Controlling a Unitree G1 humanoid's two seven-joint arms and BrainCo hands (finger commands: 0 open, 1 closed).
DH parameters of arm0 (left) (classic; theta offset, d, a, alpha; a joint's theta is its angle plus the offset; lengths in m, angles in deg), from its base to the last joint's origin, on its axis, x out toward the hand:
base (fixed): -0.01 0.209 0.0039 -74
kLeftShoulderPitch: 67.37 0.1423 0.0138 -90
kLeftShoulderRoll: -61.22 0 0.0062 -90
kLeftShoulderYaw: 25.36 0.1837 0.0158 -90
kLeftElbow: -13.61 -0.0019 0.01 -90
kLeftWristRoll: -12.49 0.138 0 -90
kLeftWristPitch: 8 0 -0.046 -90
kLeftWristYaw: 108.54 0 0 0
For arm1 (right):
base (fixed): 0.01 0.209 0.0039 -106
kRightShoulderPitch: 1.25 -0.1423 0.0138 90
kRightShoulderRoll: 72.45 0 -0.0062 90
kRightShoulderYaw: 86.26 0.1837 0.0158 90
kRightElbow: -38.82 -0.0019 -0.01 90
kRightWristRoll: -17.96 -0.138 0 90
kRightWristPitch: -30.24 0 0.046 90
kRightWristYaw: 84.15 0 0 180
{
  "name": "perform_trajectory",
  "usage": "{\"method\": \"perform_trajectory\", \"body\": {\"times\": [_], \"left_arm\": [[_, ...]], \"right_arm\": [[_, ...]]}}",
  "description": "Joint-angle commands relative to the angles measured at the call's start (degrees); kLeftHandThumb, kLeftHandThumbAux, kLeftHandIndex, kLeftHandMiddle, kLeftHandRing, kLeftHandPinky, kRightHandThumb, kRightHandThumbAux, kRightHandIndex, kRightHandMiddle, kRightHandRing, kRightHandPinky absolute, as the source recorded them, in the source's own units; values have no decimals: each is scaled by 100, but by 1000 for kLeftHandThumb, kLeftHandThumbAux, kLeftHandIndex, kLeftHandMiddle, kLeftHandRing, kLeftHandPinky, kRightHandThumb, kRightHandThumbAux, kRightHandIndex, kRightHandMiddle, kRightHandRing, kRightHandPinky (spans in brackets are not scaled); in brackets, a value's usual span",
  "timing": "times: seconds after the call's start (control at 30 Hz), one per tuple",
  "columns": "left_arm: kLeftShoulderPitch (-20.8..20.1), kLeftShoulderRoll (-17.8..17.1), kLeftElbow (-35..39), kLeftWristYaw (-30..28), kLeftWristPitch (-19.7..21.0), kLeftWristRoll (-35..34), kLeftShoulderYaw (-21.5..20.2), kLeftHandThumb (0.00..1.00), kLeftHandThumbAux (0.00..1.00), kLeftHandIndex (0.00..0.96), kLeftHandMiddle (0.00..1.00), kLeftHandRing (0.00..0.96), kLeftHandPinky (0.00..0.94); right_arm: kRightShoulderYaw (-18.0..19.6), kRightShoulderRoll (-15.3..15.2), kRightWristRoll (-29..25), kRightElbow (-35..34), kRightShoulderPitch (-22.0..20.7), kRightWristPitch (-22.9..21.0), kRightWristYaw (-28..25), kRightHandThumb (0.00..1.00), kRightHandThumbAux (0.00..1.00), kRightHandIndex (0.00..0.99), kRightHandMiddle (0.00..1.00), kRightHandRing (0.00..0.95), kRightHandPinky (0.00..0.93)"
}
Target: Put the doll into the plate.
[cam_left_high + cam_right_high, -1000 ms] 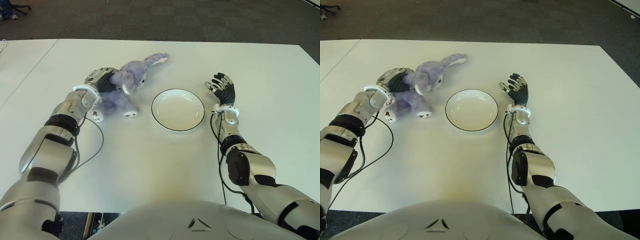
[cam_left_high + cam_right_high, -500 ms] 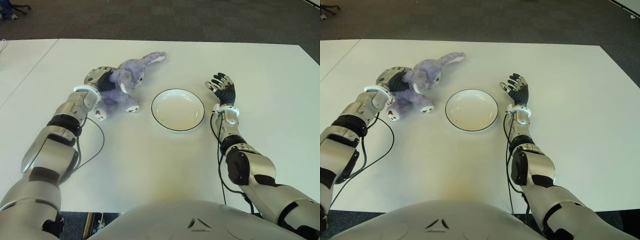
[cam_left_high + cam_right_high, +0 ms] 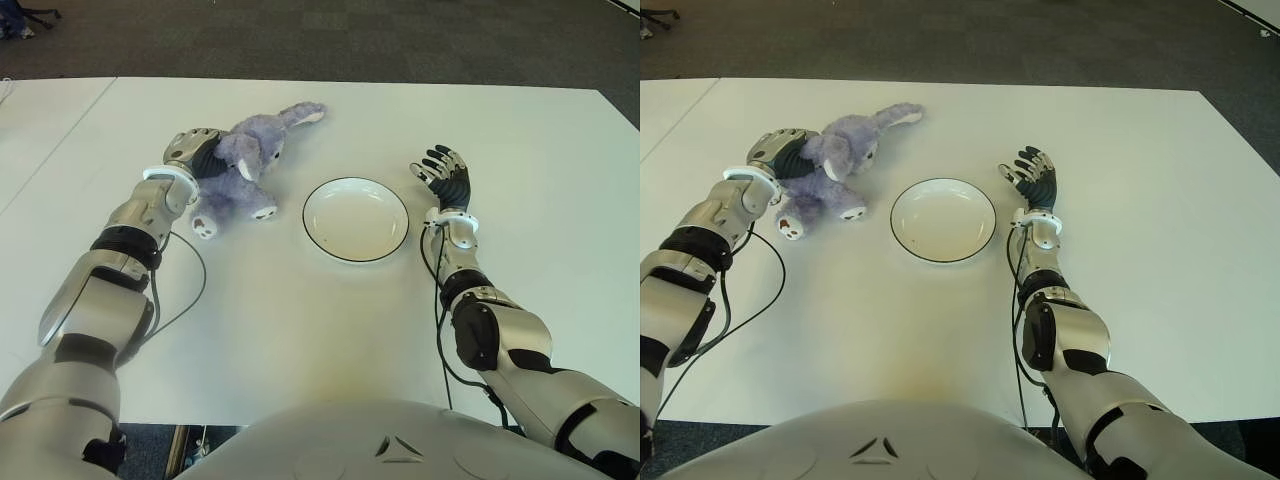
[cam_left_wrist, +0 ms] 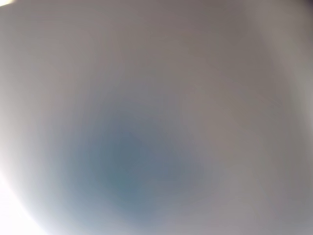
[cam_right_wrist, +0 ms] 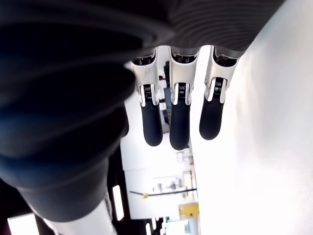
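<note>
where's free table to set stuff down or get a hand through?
Bare table runs between the plate and the robot's body, also beyond the plate to the far edge. The plate holds nothing. The strip between plate and open right hand is narrow. Crowded at left: the left hand is shut on the doll, whose feet lie close to the plate's left rim.

The plate (image 3: 356, 219) sits on the tabletop (image 3: 300, 330) near its middle. The doll (image 3: 240, 170) lies to the plate's left and slightly farther back, apart from the plate's rim. The left hand (image 3: 193, 150) is against the doll's left side, with its fingers closed on it. The right hand (image 3: 443, 178) shows just to the right of the plate, fingers spread, holding nothing.
</note>
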Motion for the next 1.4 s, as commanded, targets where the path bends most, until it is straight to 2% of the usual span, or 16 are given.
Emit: {"method": "perform_trajectory", "body": {"times": [0.03,0.1,0.2,0.5,0.77,1.03,1.4], "left_arm": [[52,-327,1114,65,39,148,-282,744,697,442,823,820,798],[145,-385,1571,18,121,180,-355,744,696,442,833,826,806],[218,-377,1848,35,209,252,-401,744,696,442,837,828,801],[462,-428,3299,-541,520,135,-707,746,695,443,836,830,803],[446,-361,3639,-736,502,115,-851,750,694,443,842,842,832],[543,-335,4002,-983,504,2,-1021,750,694,443,833,835,808],[641,-203,4180,-1305,157,-219,-1034,751,693,444,842,842,817]], "right_arm": [[-43,293,64,772,1163,-765,145,81,904,222,269,277,283],[-68,285,81,775,1166,-773,155,74,899,213,260,269,275],[-74,281,62,776,1162,-781,146,76,907,214,260,267,272],[-16,305,-42,777,1140,-777,77,103,907,219,267,273,287],[4,309,-69,780,1146,-767,34,97,901,222,275,283,299],[-139,298,90,785,1147,-794,205,57,898,212,261,266,261],[-162,300,115,789,1128,-817,226,65,897,212,263,269,278]]}}
